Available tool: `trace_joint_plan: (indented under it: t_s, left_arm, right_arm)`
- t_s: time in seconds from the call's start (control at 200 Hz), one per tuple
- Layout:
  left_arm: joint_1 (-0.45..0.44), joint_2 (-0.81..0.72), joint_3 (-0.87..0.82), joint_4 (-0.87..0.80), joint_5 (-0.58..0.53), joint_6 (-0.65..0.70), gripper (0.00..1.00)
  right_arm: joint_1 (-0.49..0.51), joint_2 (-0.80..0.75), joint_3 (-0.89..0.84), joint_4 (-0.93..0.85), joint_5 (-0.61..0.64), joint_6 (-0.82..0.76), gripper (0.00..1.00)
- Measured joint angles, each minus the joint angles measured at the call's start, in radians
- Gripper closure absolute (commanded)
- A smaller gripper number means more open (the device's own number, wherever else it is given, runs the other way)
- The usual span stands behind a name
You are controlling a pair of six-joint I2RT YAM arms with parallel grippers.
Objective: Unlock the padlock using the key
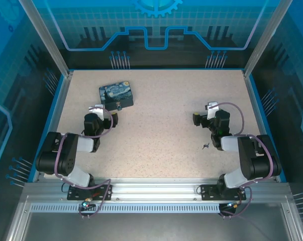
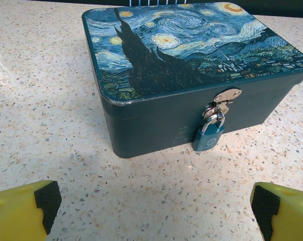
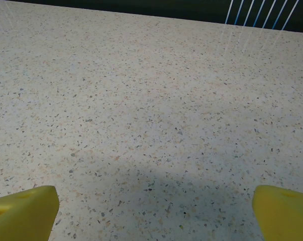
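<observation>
A small padlock with a teal body and a silver shackle hangs shut on the hasp at the front of the dark-blue night-sky box. From above the padlock is a tiny speck on the box. My left gripper is open a short way in front of the padlock, with nothing between its yellow fingers. The key lies flat on the table at the right, just in front of my right gripper. That gripper is open over bare table.
The speckled table is bounded by blue side rails and a glass back wall. Both arm bases sit on the metal rail at the near edge. The box stands at the back left.
</observation>
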Motion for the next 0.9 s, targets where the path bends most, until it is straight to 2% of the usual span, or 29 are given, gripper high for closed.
trace_joint_plan:
  t_s: [0.9]
  left_arm:
    - [0.000,0.000,0.000,0.001,0.001,0.008,0.01]
  right_arm:
    - [-0.010,0.000,0.000,0.000,-0.023,0.000,0.00]
